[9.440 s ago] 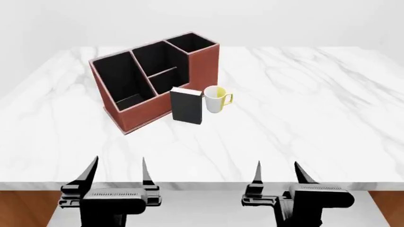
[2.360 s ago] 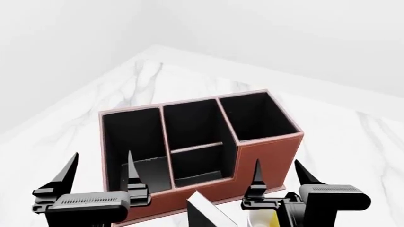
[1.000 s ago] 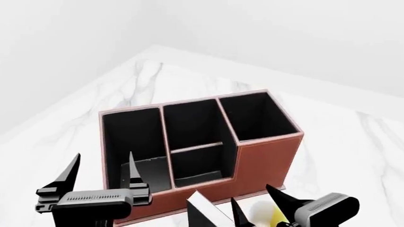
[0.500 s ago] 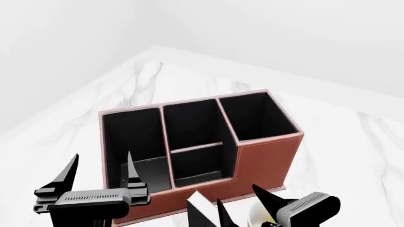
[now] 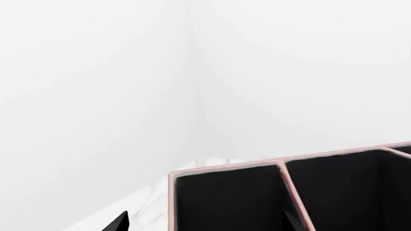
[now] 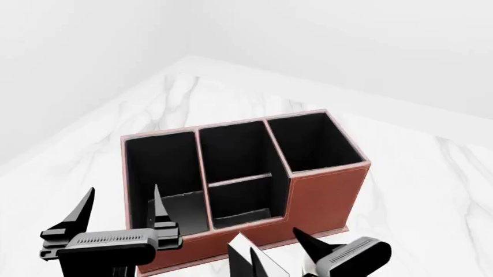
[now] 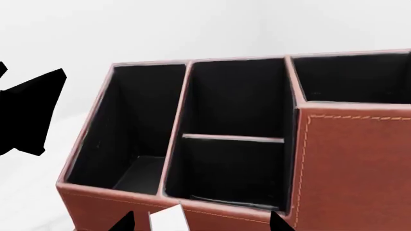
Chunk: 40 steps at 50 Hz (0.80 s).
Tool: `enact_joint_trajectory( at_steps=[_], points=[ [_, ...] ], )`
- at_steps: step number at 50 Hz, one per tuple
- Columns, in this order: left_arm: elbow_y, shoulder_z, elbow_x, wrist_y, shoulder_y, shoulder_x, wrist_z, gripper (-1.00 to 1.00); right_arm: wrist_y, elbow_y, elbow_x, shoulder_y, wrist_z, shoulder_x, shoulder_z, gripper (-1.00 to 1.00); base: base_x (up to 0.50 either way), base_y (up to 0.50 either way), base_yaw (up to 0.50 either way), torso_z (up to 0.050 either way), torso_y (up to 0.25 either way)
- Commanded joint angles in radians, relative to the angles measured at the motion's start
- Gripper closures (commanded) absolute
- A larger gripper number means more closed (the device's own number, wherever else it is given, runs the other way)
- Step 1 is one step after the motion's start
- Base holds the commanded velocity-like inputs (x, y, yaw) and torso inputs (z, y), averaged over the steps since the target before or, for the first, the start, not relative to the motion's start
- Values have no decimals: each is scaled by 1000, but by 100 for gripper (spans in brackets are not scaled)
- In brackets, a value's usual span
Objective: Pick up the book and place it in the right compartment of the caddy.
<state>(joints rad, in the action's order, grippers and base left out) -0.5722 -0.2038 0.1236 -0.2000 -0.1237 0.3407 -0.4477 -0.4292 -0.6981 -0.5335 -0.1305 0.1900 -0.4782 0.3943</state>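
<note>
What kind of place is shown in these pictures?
Probably a simulated desk or counter scene: a white marble table, plain white walls, and a leather-look caddy with a book beside it.

Both grippers are matte black. The left gripper point(image 6: 119, 214) has two thin, pointed, blade-like fingers rising from a boxy body with a pale ribbed strip across its face. The right gripper point(image 6: 279, 255) has the same tapered fingers and a similar ribbed grey strip.
</note>
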Motion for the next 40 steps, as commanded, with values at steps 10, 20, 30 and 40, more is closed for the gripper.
enact_joint_trajectory(
  at_steps=[10,20,30,40],
  points=[
    [3,2,12,-3,5,5,-5,-100,55,105,72,7,-16,25,46,-100,0,0,0,0,0],
    [4,-1,10,-2,5,7,-9,-100,64,94,21,-13,-63,-14,38,-100,0,0,0,0,0],
    [7,-10,5,-6,9,8,-12,-100,108,140,-22,-30,-142,-53,21,-100,0,0,0,0,0],
    [12,-12,6,-5,11,8,-16,-100,104,179,-64,-8,-177,-61,10,-100,0,0,0,0,0]
  ],
)
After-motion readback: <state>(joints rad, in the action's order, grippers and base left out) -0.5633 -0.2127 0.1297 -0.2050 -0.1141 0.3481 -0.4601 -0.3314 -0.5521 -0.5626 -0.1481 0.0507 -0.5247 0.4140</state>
